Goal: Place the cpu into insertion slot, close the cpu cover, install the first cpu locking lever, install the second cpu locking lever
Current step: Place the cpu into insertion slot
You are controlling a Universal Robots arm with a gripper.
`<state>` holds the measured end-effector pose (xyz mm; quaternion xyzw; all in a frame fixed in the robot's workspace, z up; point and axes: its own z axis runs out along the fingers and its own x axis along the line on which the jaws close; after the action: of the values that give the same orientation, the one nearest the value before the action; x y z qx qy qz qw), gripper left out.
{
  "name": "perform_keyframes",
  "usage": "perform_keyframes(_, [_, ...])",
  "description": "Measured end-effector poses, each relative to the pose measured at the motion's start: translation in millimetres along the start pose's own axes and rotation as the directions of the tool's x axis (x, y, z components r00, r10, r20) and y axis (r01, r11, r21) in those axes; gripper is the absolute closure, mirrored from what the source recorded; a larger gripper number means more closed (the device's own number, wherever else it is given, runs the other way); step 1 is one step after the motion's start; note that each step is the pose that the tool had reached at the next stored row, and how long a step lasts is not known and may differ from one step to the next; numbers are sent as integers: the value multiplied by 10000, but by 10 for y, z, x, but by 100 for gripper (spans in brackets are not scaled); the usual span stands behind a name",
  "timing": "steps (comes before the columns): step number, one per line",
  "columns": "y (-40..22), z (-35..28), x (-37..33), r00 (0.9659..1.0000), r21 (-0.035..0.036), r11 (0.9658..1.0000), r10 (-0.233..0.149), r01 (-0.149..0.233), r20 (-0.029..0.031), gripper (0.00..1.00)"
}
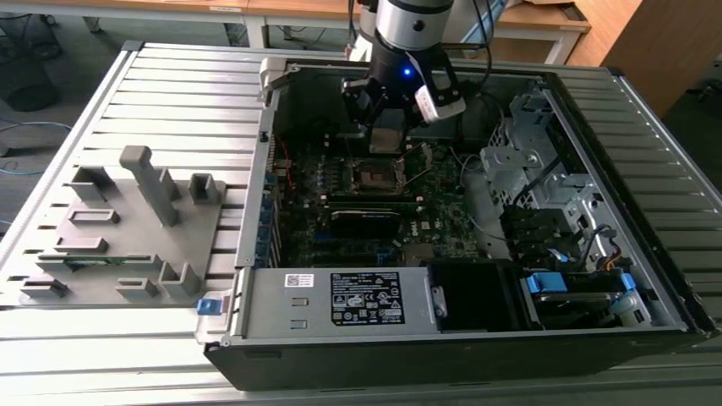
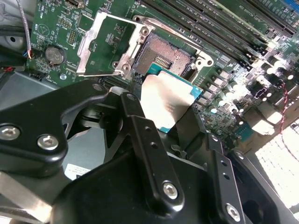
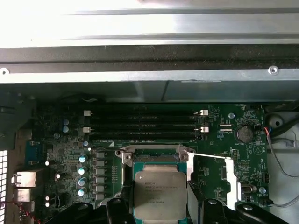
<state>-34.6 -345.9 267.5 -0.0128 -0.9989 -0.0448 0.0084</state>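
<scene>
1. The gripper (image 1: 387, 139) is seen at the far side of the open computer case (image 1: 451, 359). Its two black fingers (image 2: 140, 126) are clamped on opposite edges of the cpu (image 2: 166, 100), whose dull grey metal top is turned towards the wrist.
2. In both wrist views the cpu (image 3: 160, 193) is shown just beside and partly over the insertion slot (image 2: 164, 55), whose contact field is bare. Whether chip and socket touch cannot be told.
3. The cpu cover (image 2: 105, 42) stands open, folded back beside the slot, so the socket is not barred by it.
4. At the exterior view's left, outside the case, a grey fixture plate (image 1: 124, 224) with upright posts is set on the slatted metal table (image 1: 169, 85).
5. In the middle, the dark circuit board (image 1: 338, 228) is seen around the socket. Long memory slots (image 3: 142, 121) run close along one side of it, a row of capacitors (image 3: 83, 175) is lined up on another, and a coin cell (image 3: 244, 134) is mounted near the opened cover.
6. At the near edge of the case a grey box with a white label (image 1: 367, 298) is fitted.
7. At the exterior view's right, a metal drive cage (image 1: 530, 161), loose cables (image 1: 539, 182) and blue tabs (image 1: 545, 283) are crowded together, well apart from the socket.
</scene>
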Motion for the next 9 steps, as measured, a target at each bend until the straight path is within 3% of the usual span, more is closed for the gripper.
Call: perform_keyframes(9, [-2, 19, 0, 10000, -1, 10000, 0, 0, 1, 46])
